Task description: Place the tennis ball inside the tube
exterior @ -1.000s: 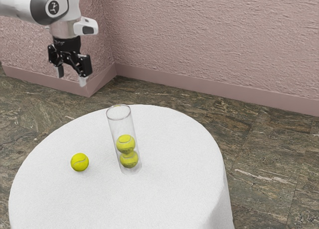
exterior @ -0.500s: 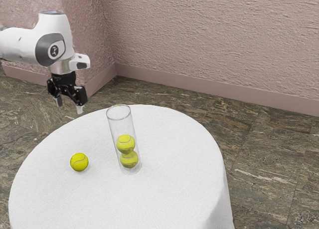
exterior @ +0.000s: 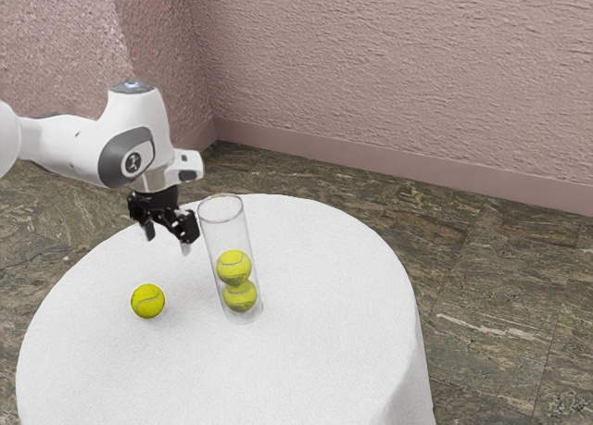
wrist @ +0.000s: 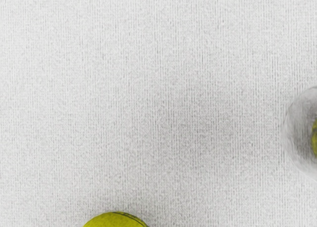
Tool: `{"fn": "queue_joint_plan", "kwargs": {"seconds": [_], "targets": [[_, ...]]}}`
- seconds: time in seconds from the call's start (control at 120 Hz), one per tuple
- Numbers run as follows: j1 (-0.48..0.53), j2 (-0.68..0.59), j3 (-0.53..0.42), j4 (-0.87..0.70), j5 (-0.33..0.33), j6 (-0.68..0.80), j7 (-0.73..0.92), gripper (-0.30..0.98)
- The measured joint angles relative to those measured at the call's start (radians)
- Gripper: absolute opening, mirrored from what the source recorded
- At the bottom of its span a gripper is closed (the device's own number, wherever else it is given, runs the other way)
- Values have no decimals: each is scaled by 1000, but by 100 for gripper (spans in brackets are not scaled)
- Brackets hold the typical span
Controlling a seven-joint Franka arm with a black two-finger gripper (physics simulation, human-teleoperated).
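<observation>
My black gripper (exterior: 168,243) hangs in the air above the table, open, its two fingers apart with nothing between them. It is to one side of the loose tennis ball (exterior: 148,301), which rests on the white cloth. The clear tube (exterior: 225,231) stands upright on the exterior view's right of the ball, with two tennis balls stacked inside it. In the wrist view part of the loose ball (wrist: 116,220) shows at the edge, and part of the tube (wrist: 298,133) with a bit of yellow inside.
The round table (exterior: 324,351) has a white cloth that drapes over its edge. Behind it are a dark stone floor (exterior: 491,286) and a pink textured wall (exterior: 398,64). The tube's rim rises close beside my hand.
My hand has come down and toward the exterior view's right, from beyond the table to over its edge near the tube. The ball and tube have stayed put.
</observation>
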Motion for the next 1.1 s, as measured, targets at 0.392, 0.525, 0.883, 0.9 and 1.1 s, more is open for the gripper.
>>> {"fn": "queue_joint_plan", "kwargs": {"seconds": [0.392, 0.525, 0.883, 0.9, 1.1], "targets": [[6, -10, 28, -110, -41, 85, -62, 69], [-102, -58, 101, -163, -37, 94, -98, 69], [-149, -104, 201, -262, -26, 143, -139, 69], [-134, -104, 199, -261, -25, 144, -138, 69], [61, -57, 165, -232, -22, 152, -123, 69]]}}
